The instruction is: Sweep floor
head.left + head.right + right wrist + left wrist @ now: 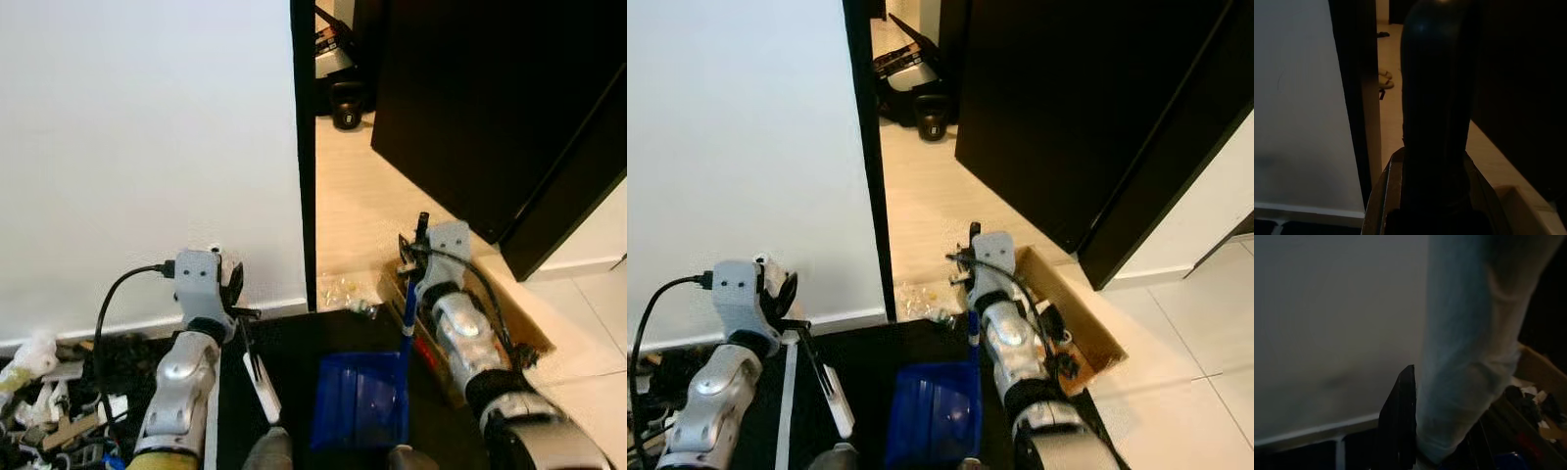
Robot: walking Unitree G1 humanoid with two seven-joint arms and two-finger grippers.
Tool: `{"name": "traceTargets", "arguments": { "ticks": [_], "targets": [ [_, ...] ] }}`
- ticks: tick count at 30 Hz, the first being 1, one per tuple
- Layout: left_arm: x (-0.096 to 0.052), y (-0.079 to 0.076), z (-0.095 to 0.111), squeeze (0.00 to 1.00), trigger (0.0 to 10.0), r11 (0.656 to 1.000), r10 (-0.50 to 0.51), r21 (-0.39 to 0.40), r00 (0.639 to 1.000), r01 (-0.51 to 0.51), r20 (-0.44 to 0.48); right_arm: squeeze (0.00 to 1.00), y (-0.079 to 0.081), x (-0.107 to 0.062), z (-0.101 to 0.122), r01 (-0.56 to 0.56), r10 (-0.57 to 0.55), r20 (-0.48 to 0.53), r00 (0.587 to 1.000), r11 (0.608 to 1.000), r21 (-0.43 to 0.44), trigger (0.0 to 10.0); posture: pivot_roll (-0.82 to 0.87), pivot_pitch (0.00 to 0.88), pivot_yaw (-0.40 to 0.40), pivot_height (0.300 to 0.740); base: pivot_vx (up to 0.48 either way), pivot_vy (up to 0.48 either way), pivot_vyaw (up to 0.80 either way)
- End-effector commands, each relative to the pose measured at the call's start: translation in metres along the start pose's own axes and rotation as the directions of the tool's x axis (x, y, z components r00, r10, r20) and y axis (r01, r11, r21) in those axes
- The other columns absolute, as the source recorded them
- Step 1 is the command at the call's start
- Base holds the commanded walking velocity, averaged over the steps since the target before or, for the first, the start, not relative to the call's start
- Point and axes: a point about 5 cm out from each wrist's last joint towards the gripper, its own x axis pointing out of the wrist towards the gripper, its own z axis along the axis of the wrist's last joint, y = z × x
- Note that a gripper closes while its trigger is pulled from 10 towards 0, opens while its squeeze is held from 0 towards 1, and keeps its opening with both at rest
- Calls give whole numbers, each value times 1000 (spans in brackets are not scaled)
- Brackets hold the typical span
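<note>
Where black door frame [305, 157] blocks ahead, right pincer [415, 257] gripping blue dustpan [362, 397], left pincer [245, 328] clasping white brush [263, 387].

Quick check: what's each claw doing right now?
Left claw: shut on the brush handle.
Right claw: shut on the blue dustpan handle.

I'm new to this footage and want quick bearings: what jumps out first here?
A bright blue dustpan sits low in the middle, its blue handle rising to the right gripper. Just ahead, crumpled litter lies on the pale floor by the dark door frame. The left gripper is raised before the white wall, holding a white-handled brush.
</note>
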Motion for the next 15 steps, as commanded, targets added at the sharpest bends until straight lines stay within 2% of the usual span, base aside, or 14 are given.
{"name": "traceTargets", "arguments": {
  "ticks": [1,10,15],
  "targets": [
    [-5,7,6,0,10000,1000,13,28,1000,-13,14,0,0,0,-2,2,-2,-12,1000,1000,3,10000,304,180,11,740,0,0,0],
    [-23,13,13,0,10000,998,40,44,999,-40,0,0,0,-1,-6,-10,10,-29,1000,1000,0,10000,350,225,14,740,0,0,0],
    [-25,14,13,0,10000,998,43,47,999,-42,-7,0,2,1,-4,-13,13,-18,1000,1000,3,10000,344,220,13,740,0,0,0]
  ]
}}
